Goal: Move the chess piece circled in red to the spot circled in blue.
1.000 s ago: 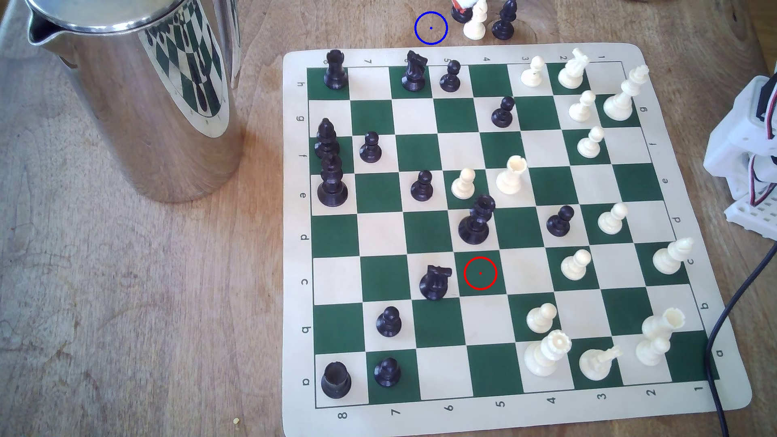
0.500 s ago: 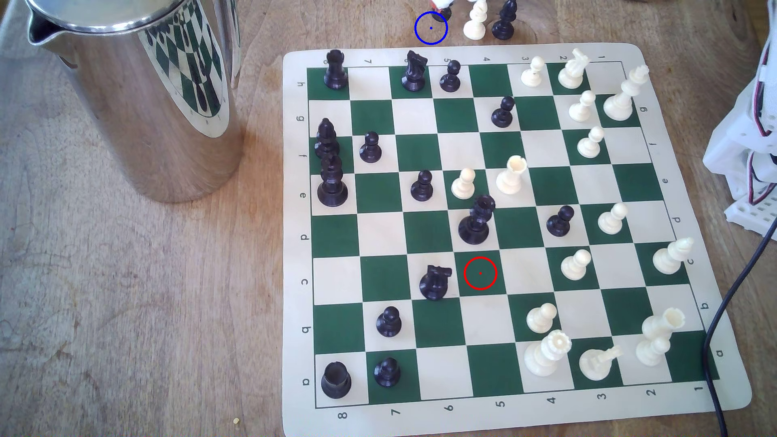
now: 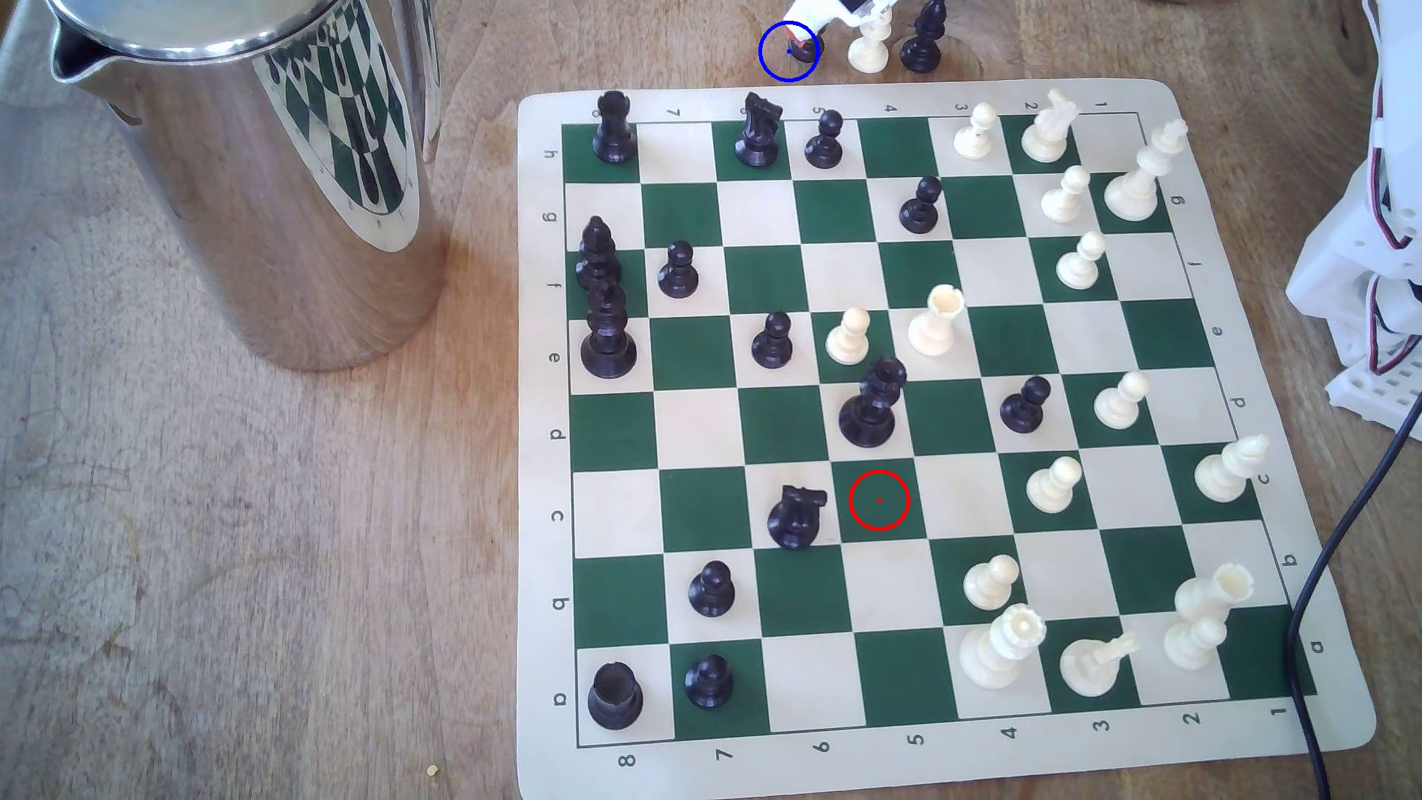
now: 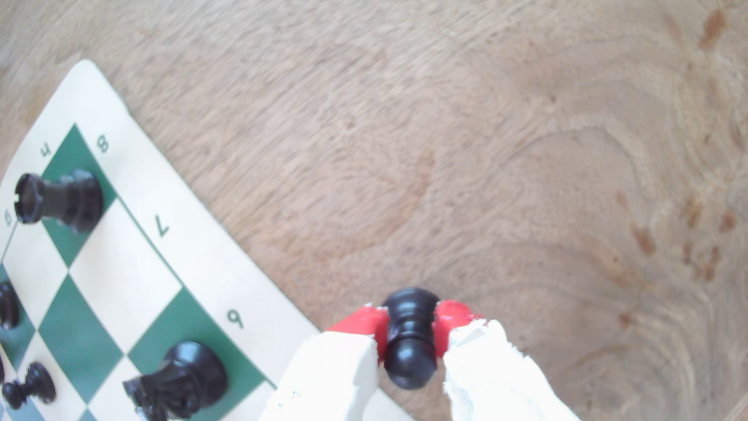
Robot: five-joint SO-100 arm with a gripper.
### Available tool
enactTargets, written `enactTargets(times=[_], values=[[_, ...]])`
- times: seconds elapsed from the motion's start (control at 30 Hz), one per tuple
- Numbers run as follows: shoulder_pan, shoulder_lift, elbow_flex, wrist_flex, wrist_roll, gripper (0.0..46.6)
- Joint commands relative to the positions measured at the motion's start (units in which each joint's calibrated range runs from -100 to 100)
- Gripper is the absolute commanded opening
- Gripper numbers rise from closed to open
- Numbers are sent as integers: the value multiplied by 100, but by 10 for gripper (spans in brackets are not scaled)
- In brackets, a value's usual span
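Observation:
The black pawn (image 3: 805, 51) sits inside the right half of the blue ring (image 3: 776, 61), on bare wood beyond the board's far edge in the exterior view. My white gripper (image 3: 809, 31) with red pads comes in from the top edge and is shut on it. In the wrist view the pawn (image 4: 411, 340) is pinched at its neck between the red pads (image 4: 364, 324) of the gripper (image 4: 411, 320), over wood just off the mat. I cannot tell whether its base touches the wood. The red ring (image 3: 879, 500) marks a bare green square.
A white pawn (image 3: 869, 48) and a black bishop (image 3: 922, 42) stand off the board just right of the blue ring. A steel jug (image 3: 246, 177) stands at the exterior view's left. The chess mat (image 3: 539, 431) holds many pieces. The arm's base (image 3: 1370, 277) and a black cable (image 3: 1339, 554) are at the right.
The gripper with the pawn has moved toward the exterior view's left and lower, from beside the off-board white pawn into the blue ring.

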Motion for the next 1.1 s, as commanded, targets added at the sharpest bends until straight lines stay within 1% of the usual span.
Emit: enactTargets(times=[0.0,0.5,0.57,0.6,0.73,0.77,0.9,0.93,1.07], values=[[71,-204,-509,-110,44,2],[-38,-145,-436,-110,5,2],[-54,-136,-436,-110,0,7],[-62,-136,-436,-110,-5,15],[-70,-119,-436,-142,-29,96],[-70,-111,-436,-159,-49,123],[-46,-102,-427,-192,-54,150],[-30,-128,-318,-364,-73,170],[9,-170,-227,-470,-73,179]])
